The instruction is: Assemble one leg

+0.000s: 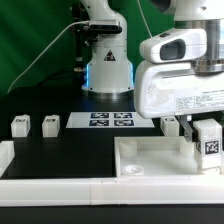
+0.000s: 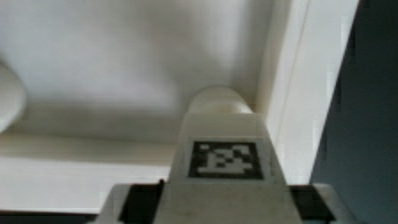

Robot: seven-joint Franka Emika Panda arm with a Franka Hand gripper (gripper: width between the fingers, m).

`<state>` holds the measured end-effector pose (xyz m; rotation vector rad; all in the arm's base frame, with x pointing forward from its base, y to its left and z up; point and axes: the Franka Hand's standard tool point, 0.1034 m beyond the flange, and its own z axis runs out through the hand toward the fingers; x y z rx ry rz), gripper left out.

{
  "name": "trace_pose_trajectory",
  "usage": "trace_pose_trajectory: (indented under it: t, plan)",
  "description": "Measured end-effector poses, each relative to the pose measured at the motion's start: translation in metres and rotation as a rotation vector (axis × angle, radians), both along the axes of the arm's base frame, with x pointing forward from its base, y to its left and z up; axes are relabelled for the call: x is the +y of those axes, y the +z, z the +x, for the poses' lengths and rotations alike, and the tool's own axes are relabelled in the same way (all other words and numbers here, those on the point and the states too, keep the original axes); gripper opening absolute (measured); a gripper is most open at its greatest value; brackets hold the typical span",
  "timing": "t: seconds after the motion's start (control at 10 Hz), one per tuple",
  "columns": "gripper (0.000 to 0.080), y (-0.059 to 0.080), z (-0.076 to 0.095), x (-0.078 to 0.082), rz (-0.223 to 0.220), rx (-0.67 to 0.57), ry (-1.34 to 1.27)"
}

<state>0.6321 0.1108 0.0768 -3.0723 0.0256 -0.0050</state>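
My gripper (image 1: 208,138) is shut on a leg (image 1: 211,146), a small white block with a black-and-white tag on its face. It holds the leg over the right part of the large white tray-like part (image 1: 150,165), close to the raised rim. In the wrist view the leg (image 2: 224,130) points away between the dark fingers (image 2: 143,198), its tip near the inner corner of the tray's rim (image 2: 294,60). The gripper (image 2: 226,202) grips the leg's sides. I cannot tell whether the leg touches the tray. Two more legs (image 1: 20,124) (image 1: 50,122) stand on the black table at the exterior view's left.
The marker board (image 1: 110,120) lies flat behind the tray. A long white L-shaped fence (image 1: 60,186) runs along the front edge and the left side. The arm's base (image 1: 108,60) stands at the back centre, with a cable trailing left.
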Motion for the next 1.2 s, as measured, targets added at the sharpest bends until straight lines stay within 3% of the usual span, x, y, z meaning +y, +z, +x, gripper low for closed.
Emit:
trace_pose_trajectory:
  t: [1.2]
  plan:
    - [0.0295,0.000,-0.003,0.014,0.016,0.093,-1.193]
